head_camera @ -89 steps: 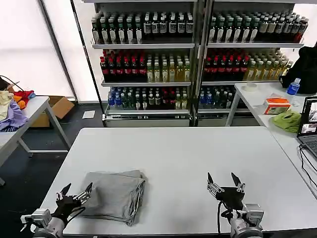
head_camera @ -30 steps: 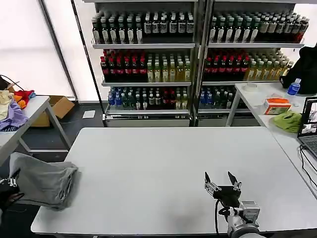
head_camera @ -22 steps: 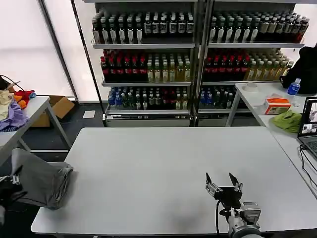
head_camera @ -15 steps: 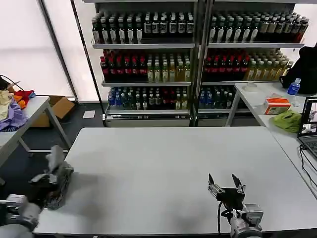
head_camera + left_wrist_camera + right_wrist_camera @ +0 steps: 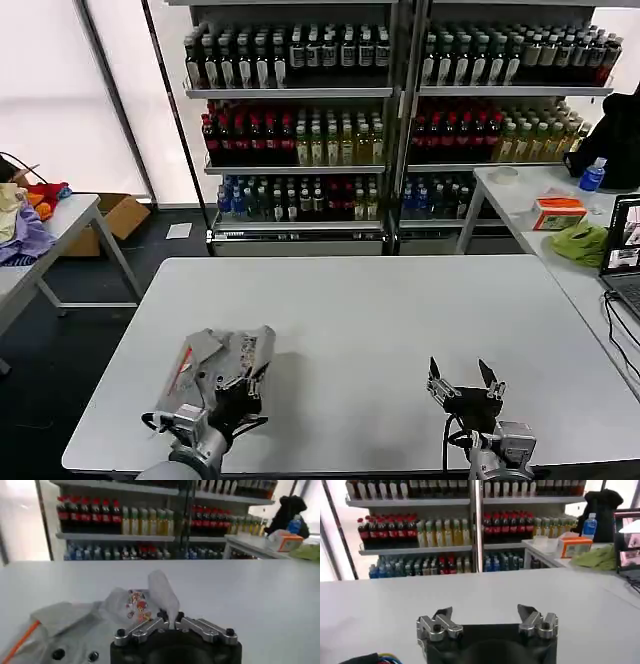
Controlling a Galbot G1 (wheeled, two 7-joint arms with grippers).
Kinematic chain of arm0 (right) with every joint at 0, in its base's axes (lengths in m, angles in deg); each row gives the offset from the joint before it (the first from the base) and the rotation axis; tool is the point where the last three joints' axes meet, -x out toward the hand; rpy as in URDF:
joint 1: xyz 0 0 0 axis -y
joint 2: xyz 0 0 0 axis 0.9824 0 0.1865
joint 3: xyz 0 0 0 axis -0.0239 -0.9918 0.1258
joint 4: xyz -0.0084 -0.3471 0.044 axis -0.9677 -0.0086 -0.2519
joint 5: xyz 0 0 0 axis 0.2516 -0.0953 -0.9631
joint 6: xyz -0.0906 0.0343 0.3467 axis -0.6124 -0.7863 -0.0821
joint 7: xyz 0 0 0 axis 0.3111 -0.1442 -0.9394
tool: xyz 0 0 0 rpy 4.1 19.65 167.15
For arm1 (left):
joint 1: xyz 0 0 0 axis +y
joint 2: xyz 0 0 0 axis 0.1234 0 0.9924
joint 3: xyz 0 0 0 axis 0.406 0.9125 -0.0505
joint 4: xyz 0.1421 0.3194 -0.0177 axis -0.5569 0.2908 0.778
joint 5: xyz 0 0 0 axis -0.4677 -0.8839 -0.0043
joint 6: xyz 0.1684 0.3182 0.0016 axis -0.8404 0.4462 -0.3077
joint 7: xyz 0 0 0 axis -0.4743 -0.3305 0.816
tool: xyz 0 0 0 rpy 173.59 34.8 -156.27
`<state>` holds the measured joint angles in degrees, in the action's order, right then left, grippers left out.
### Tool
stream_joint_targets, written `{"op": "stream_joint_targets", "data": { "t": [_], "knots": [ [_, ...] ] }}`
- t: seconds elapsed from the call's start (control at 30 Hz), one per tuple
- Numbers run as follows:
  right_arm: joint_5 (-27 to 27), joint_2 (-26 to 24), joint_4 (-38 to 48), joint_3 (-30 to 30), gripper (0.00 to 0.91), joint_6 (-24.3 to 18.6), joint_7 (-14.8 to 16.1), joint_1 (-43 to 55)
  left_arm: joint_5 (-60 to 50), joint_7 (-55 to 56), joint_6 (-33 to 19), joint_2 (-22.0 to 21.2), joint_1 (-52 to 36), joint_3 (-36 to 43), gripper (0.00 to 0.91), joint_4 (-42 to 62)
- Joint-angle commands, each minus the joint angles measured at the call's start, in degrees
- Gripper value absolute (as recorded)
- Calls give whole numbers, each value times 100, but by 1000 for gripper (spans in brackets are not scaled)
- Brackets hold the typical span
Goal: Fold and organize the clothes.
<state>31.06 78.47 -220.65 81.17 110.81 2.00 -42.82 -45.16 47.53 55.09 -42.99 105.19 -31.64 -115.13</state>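
The left tool [image 5: 232, 378] is pinching a crumpled grey shirt [image 5: 215, 362] and holding it bunched over the desk [image 5: 400, 310], near the desk's front edge and toward its left end. In the left wrist view the tool [image 5: 171, 621] is clenched on a thin upstanding fold of the shirt [image 5: 125, 607], with the colourful chest print showing just beside the pinch and an orange strip of lining trailing off to one side. The right tool [image 5: 464, 384] is waiting over the desk's front edge toward the right end, well apart from the shirt, its jaws spread and holding nothing; the right wrist view shows the same released tool [image 5: 487, 618] over bare desk.

The shirt looks light and limp, likely to sag and slide out of shape rather than keep a crease, so I would judge that it wants gripping at firm edges, the collar or shoulder seams, or the hem, and spreading flat first. Bunched as it is, I cannot tell its long axis or which way the collar is pointing; the orange lining only hints at where the neck is lying.
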Motion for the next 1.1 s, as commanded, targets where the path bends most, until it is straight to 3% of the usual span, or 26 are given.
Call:
{"op": "stream_joint_targets", "data": {
  "t": [0.03, 0.2, 0.3, 0.57, 0.63, 0.77, 1.1],
  "knots": [
    [118, 142, 144, -226, 907, 109, -72, 145, 236, 125, 28, -300, -473, 920, 907, 395],
    [110, 170, 361, -607, 907, 196, -83, 497, 1320, 35, -197, -306, -490, 746, 907, -67],
    [-169, 126, 459, -813, 907, 302, -51, 674, 1431, 38, -209, -278, -531, 519, 907, -204],
    [-1859, -157, 674, -1315, 907, 683, -267, 1450, 814, 272, -357, 31, -539, -410, 907, -111],
    [-2466, -279, 802, -1678, 907, 769, -282, 1885, 531, 353, -256, 266, -485, -936, 907, -90],
    [-3092, -266, 1010, -2219, 907, 779, -472, 2519, 499, 487, -263, 482, -300, -1396, 907, -153],
    [-3050, -86, 1612, -3241, 907, 780, -605, 3264, 482, 595, -274, 280, 212, -1843, 907, -504]
  ]
}}
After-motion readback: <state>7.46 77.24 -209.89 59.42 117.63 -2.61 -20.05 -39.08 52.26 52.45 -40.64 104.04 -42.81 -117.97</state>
